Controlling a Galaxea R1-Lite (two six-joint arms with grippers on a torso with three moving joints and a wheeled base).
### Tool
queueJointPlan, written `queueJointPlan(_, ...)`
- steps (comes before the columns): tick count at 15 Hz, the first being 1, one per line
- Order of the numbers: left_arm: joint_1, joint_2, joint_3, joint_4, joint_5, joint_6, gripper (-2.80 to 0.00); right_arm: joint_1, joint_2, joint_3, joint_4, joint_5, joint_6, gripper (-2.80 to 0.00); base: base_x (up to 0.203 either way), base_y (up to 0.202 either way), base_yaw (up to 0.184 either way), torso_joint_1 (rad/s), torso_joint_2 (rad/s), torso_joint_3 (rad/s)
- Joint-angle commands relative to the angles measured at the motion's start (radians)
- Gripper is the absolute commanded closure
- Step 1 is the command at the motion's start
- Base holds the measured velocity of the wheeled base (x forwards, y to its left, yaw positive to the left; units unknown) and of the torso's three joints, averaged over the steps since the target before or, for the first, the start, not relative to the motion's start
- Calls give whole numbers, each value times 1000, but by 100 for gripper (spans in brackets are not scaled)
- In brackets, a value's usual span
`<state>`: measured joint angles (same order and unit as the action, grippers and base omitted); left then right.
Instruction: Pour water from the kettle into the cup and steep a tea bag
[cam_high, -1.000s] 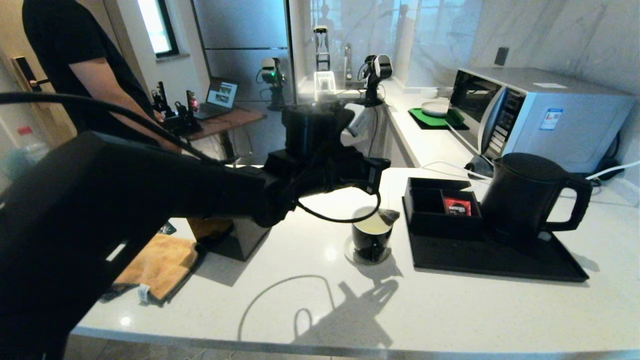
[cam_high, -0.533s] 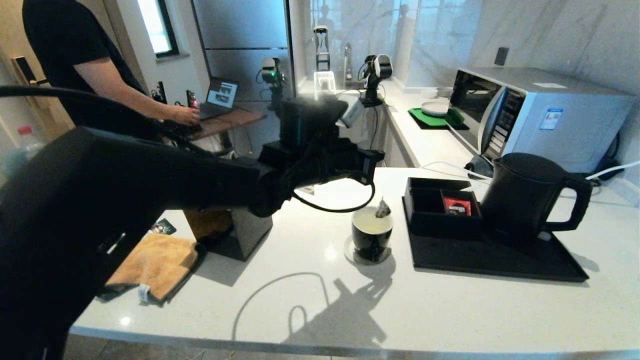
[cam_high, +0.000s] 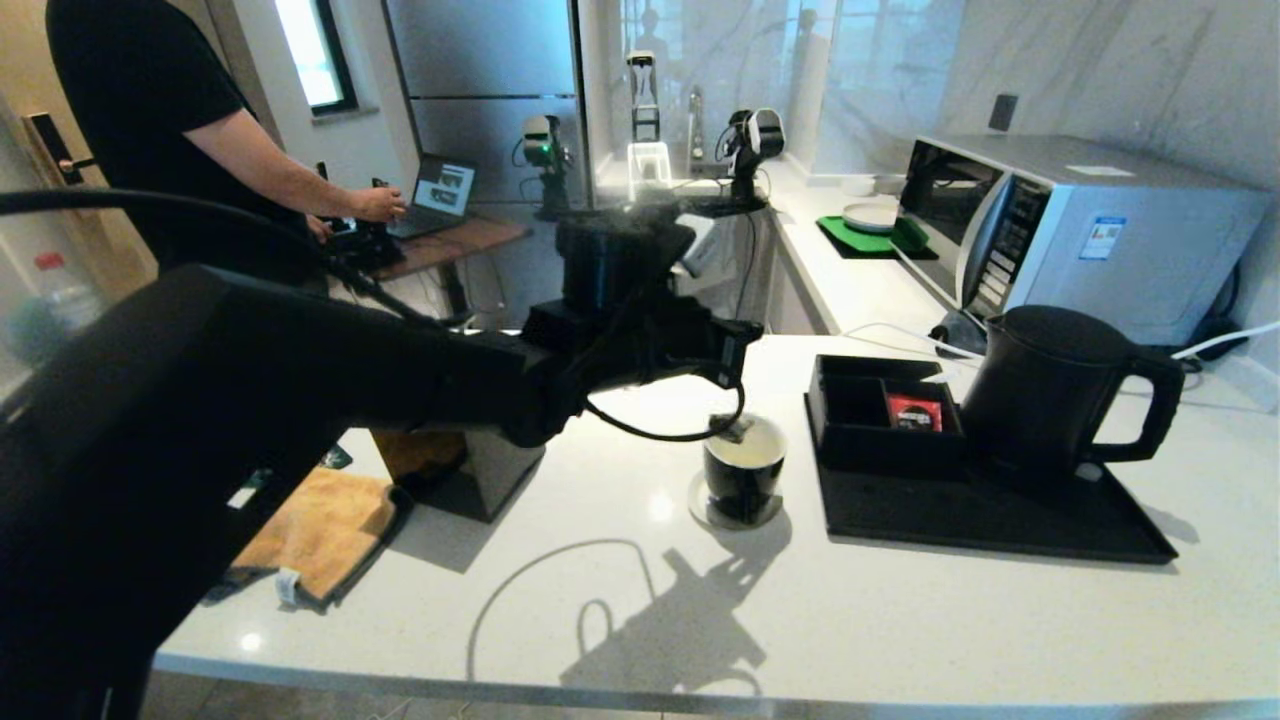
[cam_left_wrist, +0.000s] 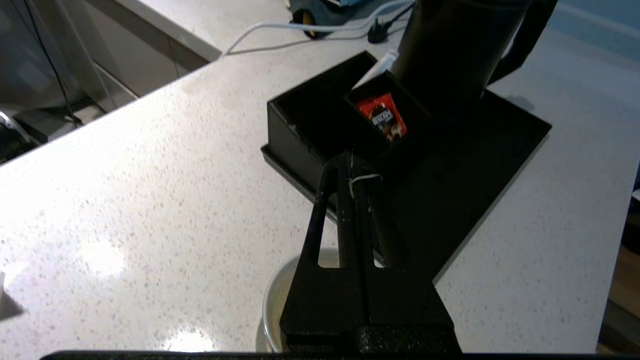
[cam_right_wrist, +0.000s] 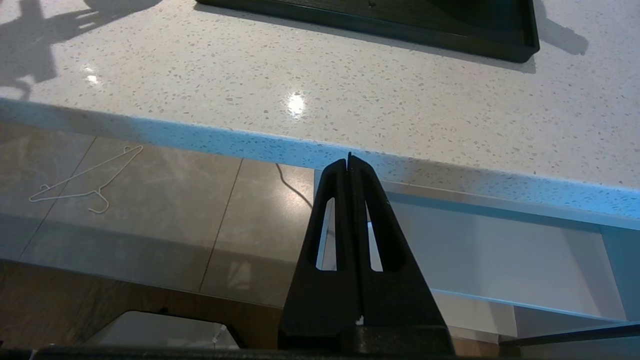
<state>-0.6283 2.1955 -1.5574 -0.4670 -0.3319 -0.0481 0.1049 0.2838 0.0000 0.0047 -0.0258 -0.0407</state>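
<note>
Our left gripper (cam_left_wrist: 352, 172) hangs directly above the cup (cam_high: 744, 478), its fingers pinched together on the thin white string (cam_left_wrist: 364, 178) of the tea bag (cam_high: 733, 428), which dangles just beneath them at the cup's rim. We judge the bag light, soft and limp, likely to swing on its string, so the string is the sensible hold. The cup looks glossy and easy to tip. The kettle (cam_high: 1050, 395) stands on the black tray (cam_high: 1000, 515), beyond the left gripper and off to one side.

The left wrist view shows the string caught between the fingertips; the head view alone shows the bag. Our right gripper (cam_right_wrist: 350, 162), fingers closed on nothing, hangs above the counter edge (cam_right_wrist: 320, 150), visible only from its own wrist.
</note>
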Motion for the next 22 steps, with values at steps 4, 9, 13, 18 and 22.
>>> queueJointPlan(4,4,4,77,-20,-6,1,0,1,1,0,0,0,-1,0,0,0,0,0,0,0)
queueJointPlan(9,5,27,169,-87,-4,-1,0,1,1,0,0,0,-1,0,0,0,0,0,0,0)
queueJointPlan(13,16,44,190,-122,-5,-1,0,-1,1,0,0,0,-1,0,0,0,0,0,0,0)
queueJointPlan(18,21,9,156,-119,-4,-1,0,0,0,0,0,0,-1,0,0,0,0,0,0,0)
queueJointPlan(22,16,-37,98,-107,2,-3,0,0,1,0,0,0,-1,0,0,0,0,0,0,0)
